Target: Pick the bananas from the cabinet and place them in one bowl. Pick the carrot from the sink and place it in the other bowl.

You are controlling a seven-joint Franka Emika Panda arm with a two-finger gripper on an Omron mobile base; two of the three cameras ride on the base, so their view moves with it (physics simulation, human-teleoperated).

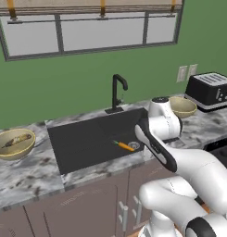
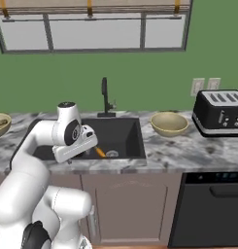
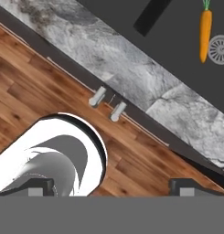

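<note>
The orange carrot (image 1: 125, 146) (image 2: 100, 151) lies on the floor of the black sink (image 1: 87, 139) (image 2: 123, 131), beside the silver drain. In the hand view the carrot (image 3: 205, 33) is at the top right, far from my gripper (image 3: 112, 187). Its fingertips (image 3: 40, 186) stand wide apart with nothing between them, above the counter's front edge and the wood floor. One tan-yellow bowl (image 1: 14, 144) (image 2: 0, 124) on the left counter holds the yellow-brown bananas (image 1: 15, 140). The other bowl (image 1: 182, 107) (image 2: 169, 123), right of the sink, has nothing in it. The cabinet below the counter is in view.
A black gooseneck tap (image 1: 117, 92) (image 2: 106, 97) stands behind the sink. A black toaster (image 1: 210, 90) (image 2: 220, 113) sits at the far right of the marble counter (image 1: 27, 176). Below are cabinet doors with silver handles (image 3: 98, 97) and a dark dishwasher (image 2: 212, 204).
</note>
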